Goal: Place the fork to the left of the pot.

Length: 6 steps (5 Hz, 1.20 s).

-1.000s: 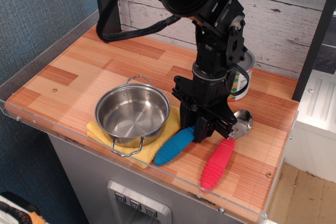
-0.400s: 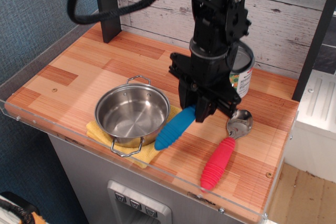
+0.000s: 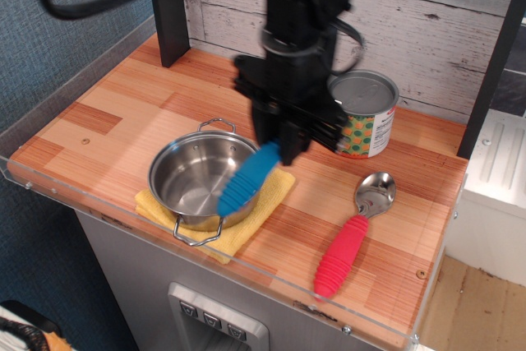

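Observation:
My gripper [image 3: 279,152] is shut on the neck of the fork [image 3: 246,178] and holds it in the air, with the ribbed blue handle slanting down to the left over the right rim of the pot [image 3: 205,177]. The tines are hidden behind my fingers. The shiny steel pot with two wire loop handles stands empty on a yellow cloth [image 3: 259,211] near the front edge of the wooden counter [image 3: 123,113].
A green-and-orange patterned tin can [image 3: 366,114] stands behind and right of my gripper. A red-handled spoon [image 3: 355,232] lies on the counter at the front right. A black post [image 3: 168,10] stands at the back left. A clear rim edges the counter's front.
My gripper has lifted the fork off the counter and carried it left, from beside the spoon to above the pot's right rim. The tin can now shows almost fully.

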{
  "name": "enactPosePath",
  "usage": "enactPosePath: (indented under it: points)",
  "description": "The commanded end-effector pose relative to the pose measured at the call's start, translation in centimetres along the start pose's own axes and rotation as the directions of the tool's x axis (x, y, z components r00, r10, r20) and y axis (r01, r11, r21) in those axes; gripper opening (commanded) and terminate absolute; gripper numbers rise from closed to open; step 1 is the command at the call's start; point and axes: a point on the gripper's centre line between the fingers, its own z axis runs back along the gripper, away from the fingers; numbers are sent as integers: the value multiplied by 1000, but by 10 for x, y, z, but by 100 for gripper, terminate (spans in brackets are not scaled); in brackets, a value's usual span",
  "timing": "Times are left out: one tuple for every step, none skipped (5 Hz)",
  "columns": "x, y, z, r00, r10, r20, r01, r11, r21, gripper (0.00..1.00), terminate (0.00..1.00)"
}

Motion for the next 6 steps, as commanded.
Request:
enactPosePath:
  points:
    - [-16,61,10,997,82,-6,-82,997,15,0,0]
    - [-23,95,9,992,126,-12,-126,992,12,0,0]
    - [-28,122,9,989,148,1,-148,989,6,0,0]
    - [-34,145,2,989,148,-2,-148,989,4,0,0]
    - [-36,163,-10,989,150,14,-150,989,5,0,0]
    - [-39,173,-25,973,231,26,-231,973,4,0,0]
